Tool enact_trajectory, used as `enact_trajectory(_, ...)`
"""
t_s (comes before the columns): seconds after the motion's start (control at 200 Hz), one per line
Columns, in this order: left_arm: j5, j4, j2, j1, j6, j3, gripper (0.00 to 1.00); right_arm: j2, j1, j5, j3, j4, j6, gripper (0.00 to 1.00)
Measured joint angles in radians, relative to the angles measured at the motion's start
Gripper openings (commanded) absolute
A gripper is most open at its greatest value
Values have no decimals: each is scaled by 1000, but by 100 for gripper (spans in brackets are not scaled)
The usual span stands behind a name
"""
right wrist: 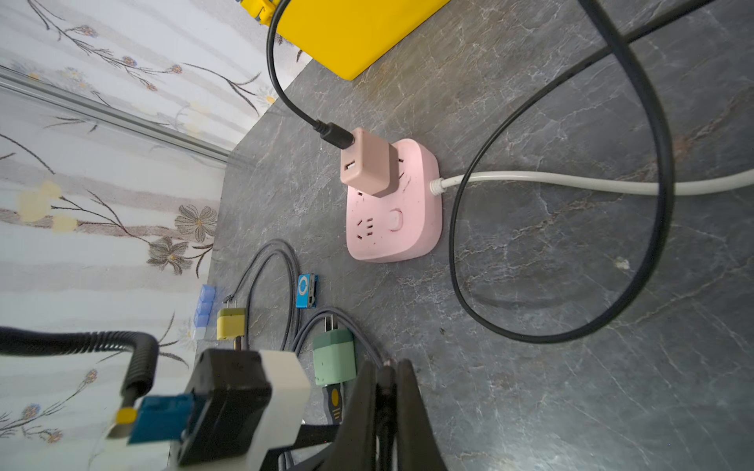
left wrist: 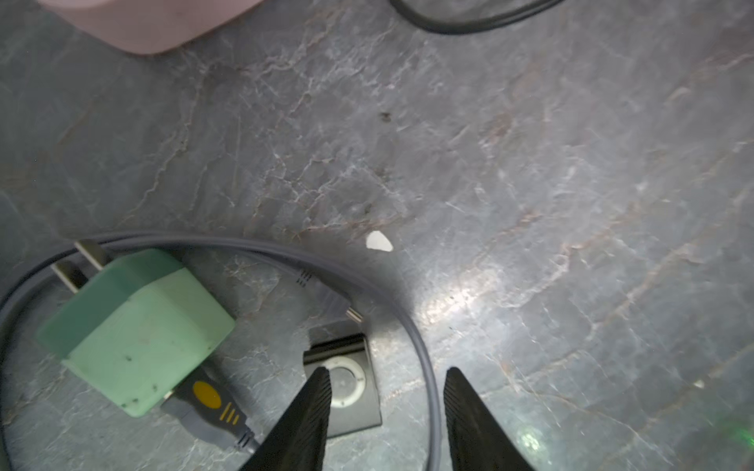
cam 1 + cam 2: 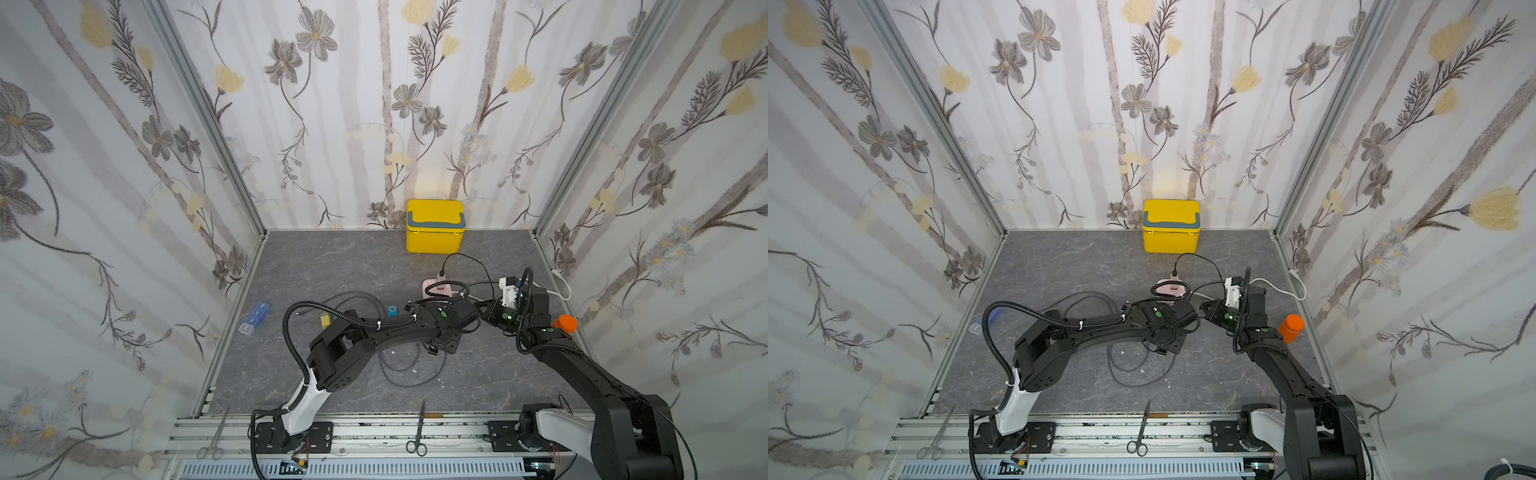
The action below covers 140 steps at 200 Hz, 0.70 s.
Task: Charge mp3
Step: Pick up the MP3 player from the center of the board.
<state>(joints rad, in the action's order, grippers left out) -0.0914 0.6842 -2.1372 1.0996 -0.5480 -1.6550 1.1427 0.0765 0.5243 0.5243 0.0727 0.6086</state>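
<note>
Grey mp3: I see the grey mp3 (image 2: 355, 387) lying flat on the table (image 2: 530, 163), wheel up, right under my left wrist camera. One finger hides part of it.
Left gripper: the left gripper (image 2: 387, 370) hovers just over the mp3, jaws spread. Part of the mp3 and a stretch of grey cable (image 2: 426, 359) on the table show between them.
Grey cable: its small free connector lies just beside the mp3's edge, and I cannot tell whether they touch. Its other plug sits in the green adapter (image 2: 134, 326).
Green adapter: on its side next to the mp3, prongs bare.
Right gripper: the right gripper (image 1: 385, 363) has its jaws pressed together, pinching the end of the black cable (image 1: 661, 183).
Black cable: it loops wide over the table and runs to the tan adapter (image 1: 367, 167).
Tan adapter: plugged into the pink power strip (image 1: 391, 220), which has a white cord (image 1: 571, 183) leaving its side.
Blue mp3: a blue mp3 (image 1: 307, 290) lies apart from the grey one, near a yellow adapter (image 1: 231, 323).
Edges: I have a yellow box (image 3: 434, 226) against the back wall and an orange bottle (image 3: 564, 323) by the right arm. A blue pill box (image 3: 255, 318) lies near the left wall, and scissors (image 3: 417, 428) lie on the front rail.
</note>
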Motion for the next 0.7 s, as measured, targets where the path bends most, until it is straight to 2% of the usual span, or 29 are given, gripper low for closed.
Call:
enact_trajectory(0.225, -42, 23, -12, 0, -48, 13, 49, -26, -5, 5, -14, -5, -13, 0)
enact_trajectory(0.699, -37, 18, 20, -26, -79, 77, 50, 5, -5, 4, -14, -7, -18, 0)
